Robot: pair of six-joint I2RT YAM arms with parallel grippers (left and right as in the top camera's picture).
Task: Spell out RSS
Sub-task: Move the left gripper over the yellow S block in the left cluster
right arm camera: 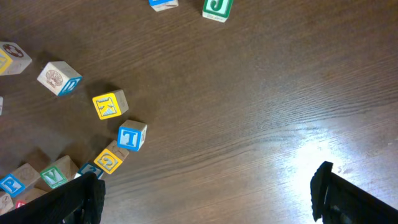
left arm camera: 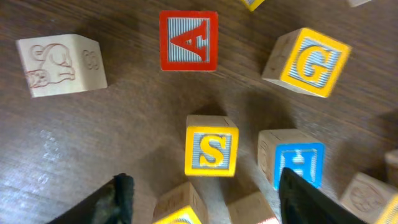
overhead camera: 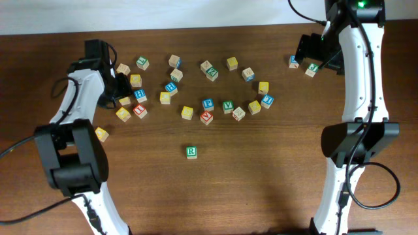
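- Letters on most of the scattered cubes (overhead camera: pixel 208 103) were too small to read from overhead, so no S could be picked out there.
- The green R cube (overhead camera: pixel 191 152) lay alone on the table (overhead camera: pixel 261 189). It was nearer the near edge than the scatter, about midway between the left and right edges, and well apart from both grippers.
- The left gripper (overhead camera: pixel 117 89) hung over the left end of the scatter, with its fingertips hidden under its own dark body. The right gripper (overhead camera: pixel 312 52) sat toward the far right corner, just beside two cubes, and its jaws could not be made out from above.
- In the left wrist view, the fingers (left arm camera: pixel 118 199) were cut off by the lower edge and stood wide apart, holding nothing.
- The yellow S cube (left arm camera: pixel 211 149) stood upright just ahead of them, in line with the gap and touching neither.
- A blue H cube (left arm camera: pixel 298 160) sat just beside the S, partly behind the right finger. A red A cube (left arm camera: pixel 188 40) lay farther ahead, a yellow G cube (left arm camera: pixel 308 62) was turned at an angle, and a plain engraved cube (left arm camera: pixel 59 64) lay off to the left.
- Two more cubes at the lower edge were cut off and unreadable.
- In the right wrist view, only dark fingertips (right arm camera: pixel 81 196) showed at the lower corners, spread wide over bare table with nothing held.
- A green J cube (right arm camera: pixel 217 7) was cut off at the top edge. A blue T cube (right arm camera: pixel 132 137) and a green V cube (right arm camera: pixel 55 175) lay at the lower left, near a yellow cube (right arm camera: pixel 110 104) whose letter was hard to read.
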